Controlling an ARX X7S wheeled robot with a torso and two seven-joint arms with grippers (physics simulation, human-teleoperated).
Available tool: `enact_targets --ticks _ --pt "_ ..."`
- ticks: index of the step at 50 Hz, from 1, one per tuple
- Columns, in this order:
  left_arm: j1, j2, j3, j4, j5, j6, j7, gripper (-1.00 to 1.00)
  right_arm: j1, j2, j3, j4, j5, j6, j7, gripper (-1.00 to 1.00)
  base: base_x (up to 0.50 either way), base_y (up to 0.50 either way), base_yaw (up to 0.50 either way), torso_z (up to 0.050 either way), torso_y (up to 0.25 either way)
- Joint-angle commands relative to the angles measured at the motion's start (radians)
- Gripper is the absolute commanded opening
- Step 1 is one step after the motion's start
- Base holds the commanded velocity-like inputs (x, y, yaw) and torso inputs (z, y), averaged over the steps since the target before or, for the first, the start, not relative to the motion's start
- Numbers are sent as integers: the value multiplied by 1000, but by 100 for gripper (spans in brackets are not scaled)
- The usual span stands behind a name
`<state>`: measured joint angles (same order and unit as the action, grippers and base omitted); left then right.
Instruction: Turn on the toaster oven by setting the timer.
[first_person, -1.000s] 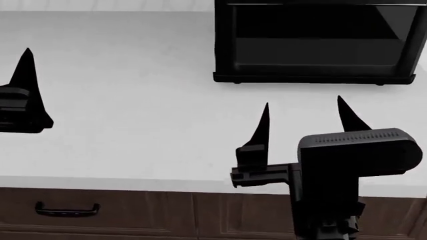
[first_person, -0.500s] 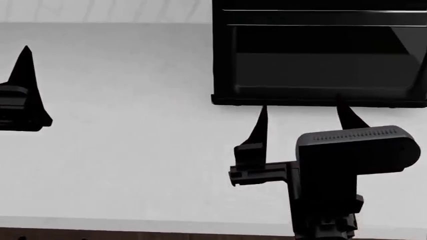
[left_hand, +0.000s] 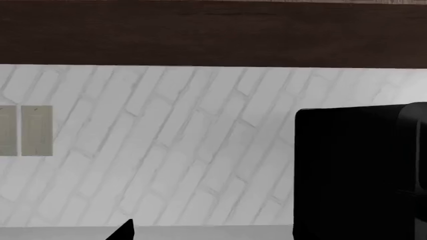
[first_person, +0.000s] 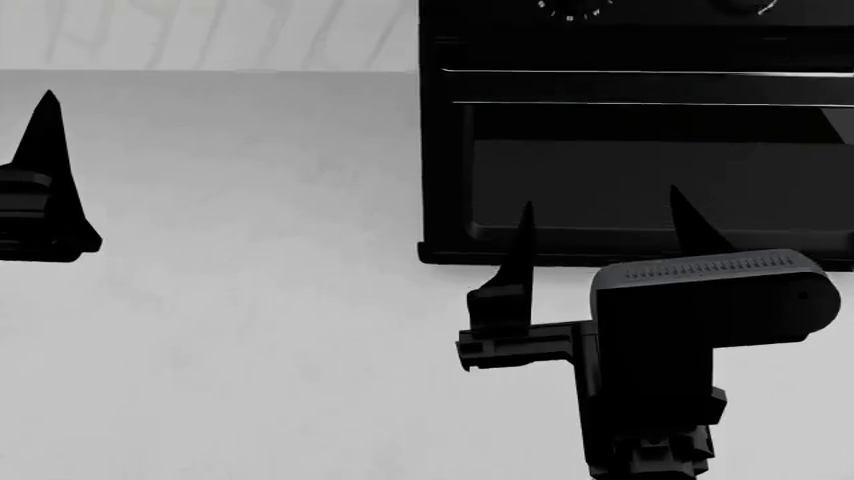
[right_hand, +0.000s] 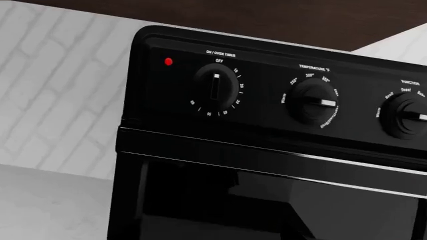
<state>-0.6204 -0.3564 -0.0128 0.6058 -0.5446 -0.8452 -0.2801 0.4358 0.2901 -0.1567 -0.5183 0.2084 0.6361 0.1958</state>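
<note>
The toaster oven is a black box with a dark glass door at the back right of the white counter; its dials just show at the top edge of the head view. In the right wrist view its timer dial points to OFF beside a red light, with the temperature dial and function dial to its right. My right gripper is open and empty, its fingertips in front of the lower door. My left gripper shows one finger far left, over bare counter; it also shows in the left wrist view.
White counter spreads left of and in front of the oven. A white brick backsplash with a wall outlet stands behind, under dark wood cabinets. The oven's black side fills part of the left wrist view.
The head view has shifted so the oven sits lower and larger, its dials now show and the cabinet front has dropped out. The right fingertips now overlap the door.
</note>
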Motion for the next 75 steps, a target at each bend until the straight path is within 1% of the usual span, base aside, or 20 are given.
enact_targets --ticks 1,10,17,24,36,44,57,66,75 --pt "-3 -3 0 2 -6 -4 -5 100 0 2 -2 2 4 -2 4 100 234 0 0 0 0" --pt "-1 -5 0 1 -10 2 -6 100 -1 4 -8 1 2 1 11 100 157 0 0 0 2" --pt "4 -7 5 -1 -8 9 -6 100 26 13 -9 -32 -1 60 27 100 0 0 0 0 0" --pt "12 -6 7 -2 -10 14 -7 100 114 27 -21 -92 4 212 42 100 0 0 0 0 0" --pt "19 -7 12 -7 -8 28 -8 100 224 25 -32 -93 22 307 35 100 0 0 0 0 0" --pt "7 -10 8 -1 -18 15 -14 100 297 15 -14 -75 38 348 33 100 0 0 0 0 0" --pt "2 -16 12 -9 -18 23 -13 100 377 -6 11 21 62 338 15 100 0 0 0 0 0" --pt "3 -19 18 -10 -17 26 -15 100 470 -12 -18 88 63 355 -1 100 0 0 0 0 0" --pt "4 -24 14 -7 -22 25 -18 100 504 -25 -31 161 66 328 -16 100 0 0 0 0 0"
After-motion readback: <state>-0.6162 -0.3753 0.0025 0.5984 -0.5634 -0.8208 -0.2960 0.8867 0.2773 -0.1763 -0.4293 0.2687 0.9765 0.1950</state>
